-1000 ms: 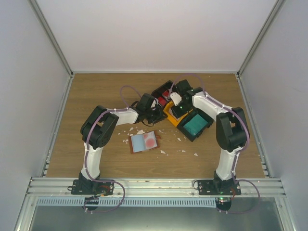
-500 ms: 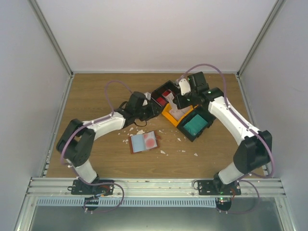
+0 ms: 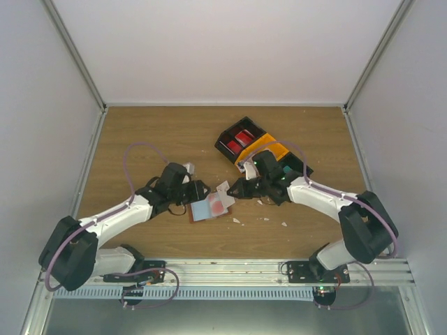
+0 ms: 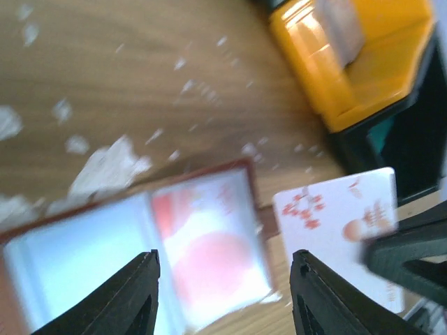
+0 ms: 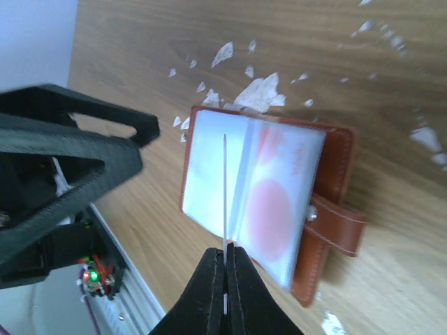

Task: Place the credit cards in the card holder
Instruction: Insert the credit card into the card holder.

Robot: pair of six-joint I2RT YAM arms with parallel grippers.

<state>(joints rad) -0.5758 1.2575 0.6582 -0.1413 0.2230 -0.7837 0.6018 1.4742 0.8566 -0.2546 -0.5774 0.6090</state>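
1. Holder (image 3: 209, 206) is lying open and flat on the worktop (image 3: 140, 132), pale pockets facing up and snap tab sticking out sideways.
2. Right jaws are clenching a white card (image 3: 225, 189) with red print, holding it tilted by the holder's tab side; whether they are touching, I cannot tell.
3. Left jaws are gaping wide, gripping nothing, and hovering just beside the holder, opposite the right jaws.
4. Red cards (image 3: 241, 139) are sitting in the tray (image 3: 272, 148) behind, well apart from the holder.
5. White scraps (image 5: 258, 93) are lying scattered around the holder.
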